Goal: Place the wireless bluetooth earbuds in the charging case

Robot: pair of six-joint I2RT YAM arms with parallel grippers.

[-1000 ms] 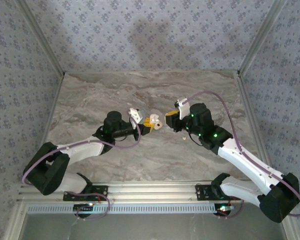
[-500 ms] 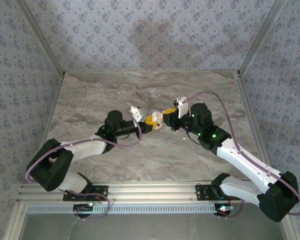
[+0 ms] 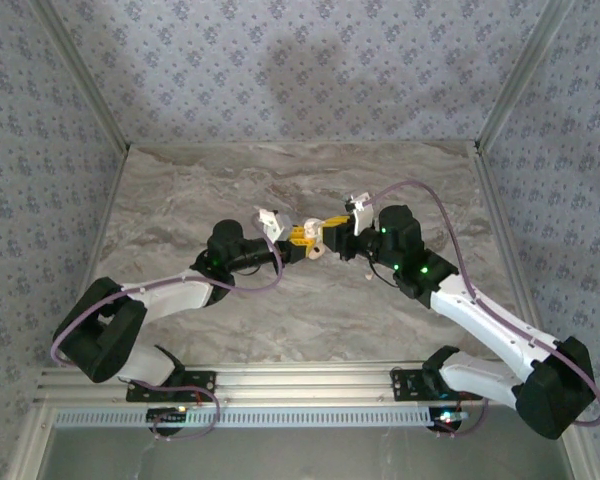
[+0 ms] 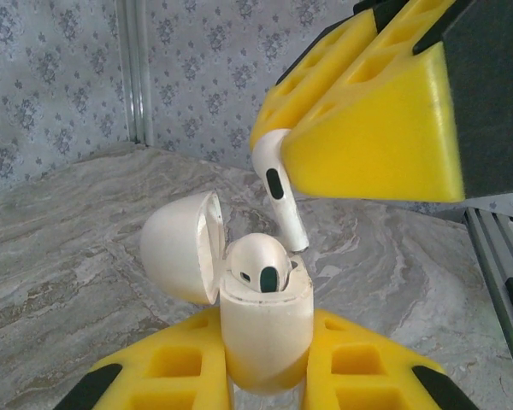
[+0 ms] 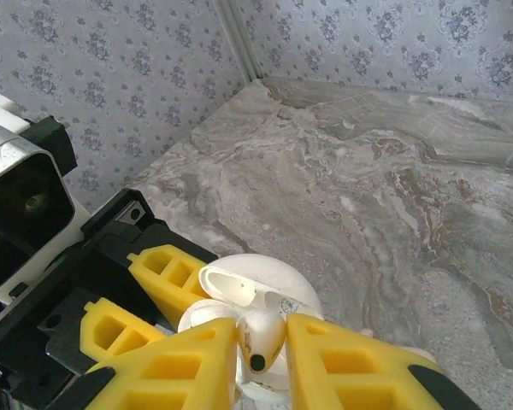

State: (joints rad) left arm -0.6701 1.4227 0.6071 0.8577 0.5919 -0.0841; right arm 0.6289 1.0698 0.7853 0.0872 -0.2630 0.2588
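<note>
My left gripper (image 4: 267, 363) is shut on the cream charging case (image 4: 265, 325), holding it upright with its lid (image 4: 178, 248) swung open to the left. One white earbud (image 4: 256, 260) sits in the case. My right gripper (image 5: 262, 346) is shut on the other earbud (image 5: 261, 333). In the left wrist view that earbud (image 4: 278, 192) hangs stem-down from the right gripper's yellow fingers (image 4: 368, 128), its tip just above the case's right side. From above, the two grippers (image 3: 300, 240) (image 3: 332, 226) meet at the table's middle with the case (image 3: 315, 248) between them.
The marble table (image 3: 230, 180) is fenced by patterned walls at the back and sides. A small white speck (image 3: 368, 272) lies on the table just below the right wrist. The aluminium rail (image 3: 300, 380) runs along the near edge.
My right gripper has moved left with the earbud and now stands over the open case. The left gripper has edged slightly up with the case.
</note>
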